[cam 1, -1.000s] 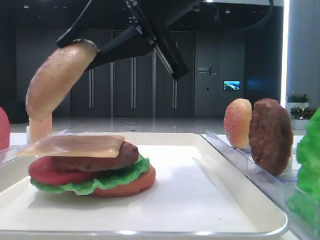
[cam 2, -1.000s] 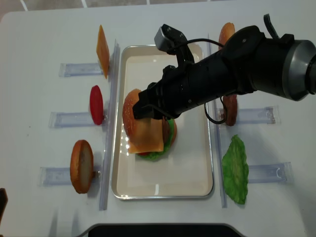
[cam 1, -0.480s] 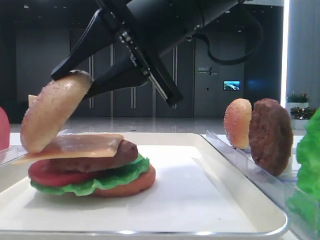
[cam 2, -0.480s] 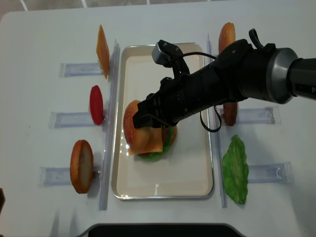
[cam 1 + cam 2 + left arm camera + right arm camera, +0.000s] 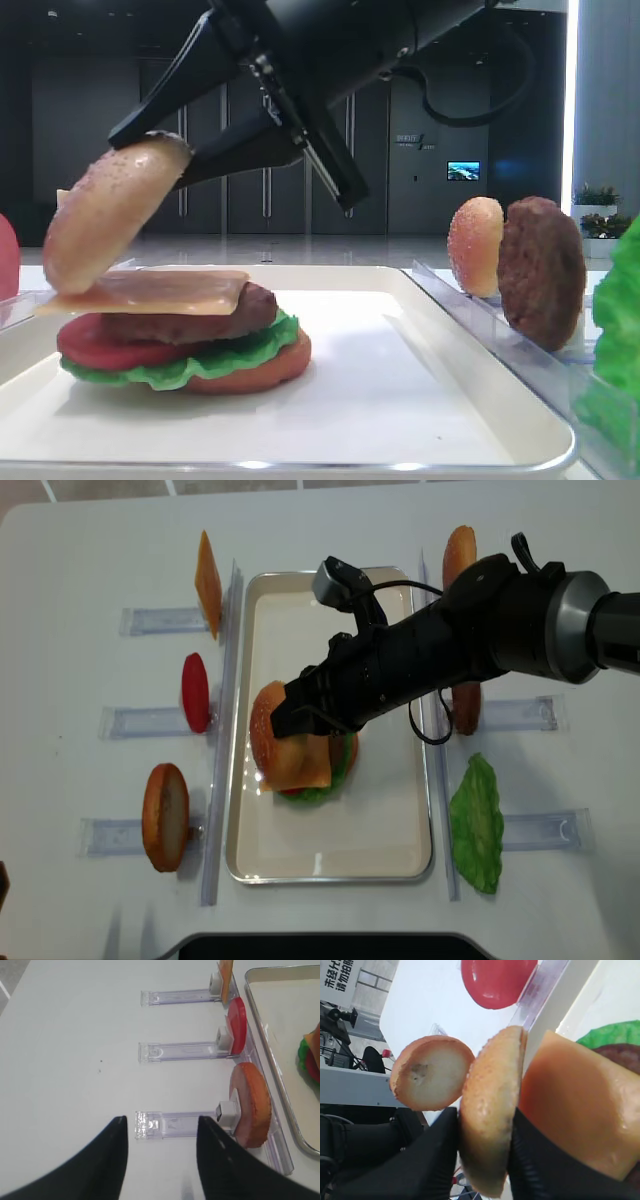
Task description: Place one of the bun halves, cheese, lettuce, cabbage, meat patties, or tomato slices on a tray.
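The right gripper (image 5: 485, 1155) is clamped on the domed, speckled golden-tan bun top (image 5: 105, 215), tilted over the left edge of the burger stack on the white rimmed tray (image 5: 390, 820). Released like this, it probably slides off the thin orange-tan cheese square (image 5: 150, 290). Overhead count: four buns, two cheese slices, two dark patties, two lettuce leaves, two tomato slices. The left gripper (image 5: 160, 1157) holds nothing, lower left.

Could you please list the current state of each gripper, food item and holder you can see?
right gripper: shut on the bun top.
bun top: held tilted, lower edge on the cheese.
cheese: flat atop the stack.
stack: bun bottom, lettuce, tomato, patty, on the tray.
tray: holds only the stack.
left gripper: fingers apart in view, holding nothing.
spare tomato slice: upright in its holder.
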You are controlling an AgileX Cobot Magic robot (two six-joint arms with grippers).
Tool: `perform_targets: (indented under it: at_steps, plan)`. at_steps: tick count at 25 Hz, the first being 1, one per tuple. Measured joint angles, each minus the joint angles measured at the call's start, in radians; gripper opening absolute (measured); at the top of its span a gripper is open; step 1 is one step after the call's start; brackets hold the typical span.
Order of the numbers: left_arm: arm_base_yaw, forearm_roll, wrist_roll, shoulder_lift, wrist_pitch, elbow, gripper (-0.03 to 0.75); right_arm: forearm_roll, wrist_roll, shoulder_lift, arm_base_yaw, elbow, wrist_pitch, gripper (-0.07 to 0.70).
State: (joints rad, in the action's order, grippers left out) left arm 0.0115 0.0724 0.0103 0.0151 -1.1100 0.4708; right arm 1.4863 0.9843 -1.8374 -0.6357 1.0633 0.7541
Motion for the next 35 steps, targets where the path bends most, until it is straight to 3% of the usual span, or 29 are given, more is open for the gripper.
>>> perform_targets:
  at_steps: [11, 16, 19, 21, 23, 26, 29, 32, 35]
  plan:
    - [0.000, 0.000, 0.000, 0.000, 0.000, 0.000, 0.345, -0.019, 0.005, 0.000, 0.023, 0.000, 0.007, 0.213]
    - [0.000, 0.000, 0.000, 0.000, 0.000, 0.000, 0.345, -0.079, 0.001, 0.003, 0.082, 0.000, 0.006, 0.399]
    - [0.000, 0.000, 0.000, 0.000, 0.000, 0.000, 0.345, -0.144, -0.044, 0.029, 0.157, 0.021, 0.007, 0.451]
    - [0.000, 0.000, 0.000, 0.000, 0.000, 0.000, 0.345, -0.262, -0.141, 0.052, 0.198, 0.078, 0.016, 0.461]
    - [0.000, 0.000, 0.000, 0.000, 0.000, 0.000, 0.345, -0.434, -0.310, 0.074, 0.215, 0.165, 0.052, 0.465]
    - [0.000, 0.000, 0.000, 0.000, 0.000, 0.000, 0.345, -0.798, -0.680, 0.090, 0.190, 0.317, 0.113, 0.456]
    - [0.000, 0.000, 0.000, 0.000, 0.000, 0.000, 0.345, -1.211, -0.972, 0.091, 0.152, 0.387, 0.151, 0.441]
    - [0.000, 0.000, 0.000, 0.000, 0.000, 0.000, 0.345, -1.421, -1.091, 0.089, 0.189, 0.398, 0.180, 0.437]
    - [0.000, 0.000, 0.000, 0.000, 0.000, 0.000, 0.345, -1.478, -1.109, 0.088, 0.315, 0.400, 0.221, 0.435]
